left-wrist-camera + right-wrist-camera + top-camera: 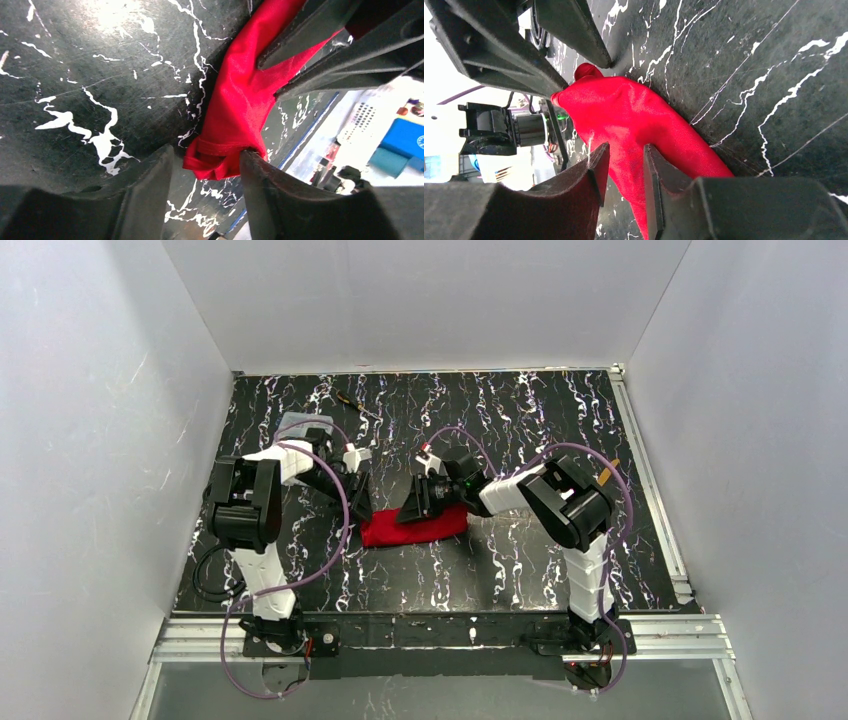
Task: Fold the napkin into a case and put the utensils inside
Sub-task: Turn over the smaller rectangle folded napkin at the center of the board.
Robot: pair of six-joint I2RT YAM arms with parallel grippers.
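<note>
My left gripper (206, 156): apart, straddling one end of the bright red creased cloth napkin (235, 95) | my right gripper (624, 152): narrow gap over its fold, pinch unclear | why: probably setting the crease.

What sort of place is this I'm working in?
Probably a lab test cell for robot work, not a home: plain white walls close three sides, the tabletop is a black white-veined slab, and aluminium frame rails edge it.

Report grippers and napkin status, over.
Left gripper open, napkin end between its jaws. Right gripper narrow over the napkin, grip unclear. Grippers crowd each other over it.
</note>
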